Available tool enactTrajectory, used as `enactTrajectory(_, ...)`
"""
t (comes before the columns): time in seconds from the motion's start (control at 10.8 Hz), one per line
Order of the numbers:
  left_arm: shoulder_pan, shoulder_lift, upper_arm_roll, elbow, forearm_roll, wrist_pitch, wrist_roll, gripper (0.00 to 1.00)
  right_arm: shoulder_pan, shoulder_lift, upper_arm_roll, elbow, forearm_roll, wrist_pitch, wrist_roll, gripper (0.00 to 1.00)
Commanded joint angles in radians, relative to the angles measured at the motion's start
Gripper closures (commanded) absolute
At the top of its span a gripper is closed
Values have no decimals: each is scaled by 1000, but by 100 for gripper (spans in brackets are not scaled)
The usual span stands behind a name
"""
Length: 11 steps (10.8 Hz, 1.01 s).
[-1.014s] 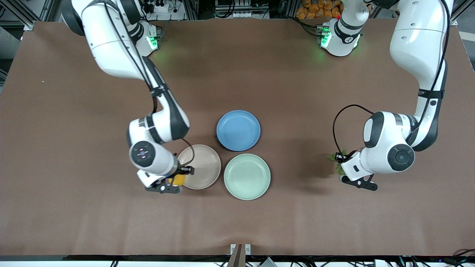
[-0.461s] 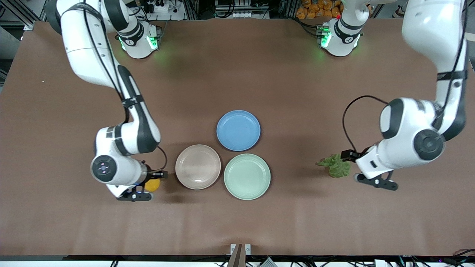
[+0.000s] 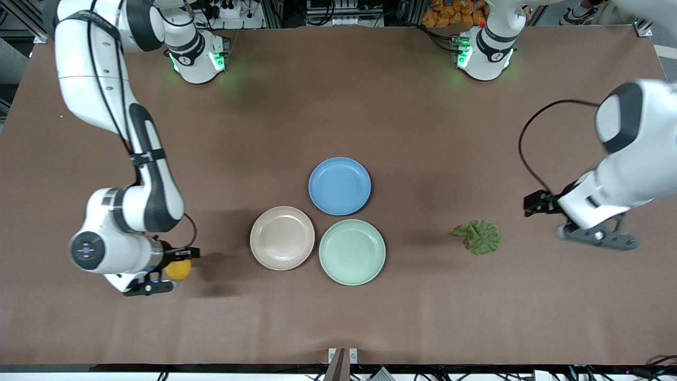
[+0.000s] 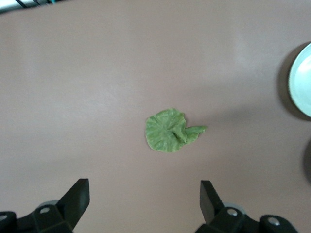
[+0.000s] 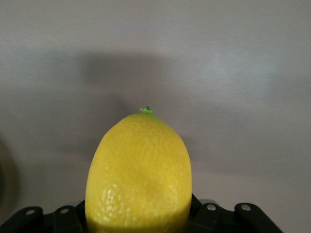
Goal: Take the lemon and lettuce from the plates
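Note:
The lemon (image 3: 177,269) is held in my right gripper (image 3: 168,276) over bare table toward the right arm's end, away from the plates; it fills the right wrist view (image 5: 139,174). The lettuce (image 3: 478,236) lies on the bare table toward the left arm's end, beside the mint green plate (image 3: 352,252); it also shows in the left wrist view (image 4: 170,131). My left gripper (image 3: 592,233) is open and empty, raised over the table beside the lettuce. The beige-pink plate (image 3: 282,237) and the mint green plate are both empty.
A blue plate (image 3: 339,186) stands empty, farther from the front camera than the other two. The rim of the mint green plate shows at the left wrist view's edge (image 4: 299,82). The arms' bases (image 3: 197,53) stand along the table's back edge.
My right gripper carried the lemon off the beige-pink plate toward the right arm's end. My left gripper let go of the lettuce, which stays on the table, and moved up and away from it.

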Motion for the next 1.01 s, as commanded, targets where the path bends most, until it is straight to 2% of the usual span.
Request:
enactTrajectory(0.0,6,-71,-1,30,24,-30,-1,0,-68,-126,13,-195,-21,71,-147,50)
enactTrajectory(0.28,39,-139,13,30,-10,-37,-16,0,-105,-255,15,-462,-53,275,-242,50)
enactTrajectory(0.46,41,-166,14,30,-4,-120,-91,0,-143,-298,16,-545,-53,297,-297,50)
enactTrajectory(0.92,41,-243,10,25,4,-210,-146,0,-172,-369,16,-764,-53,473,-302,49)
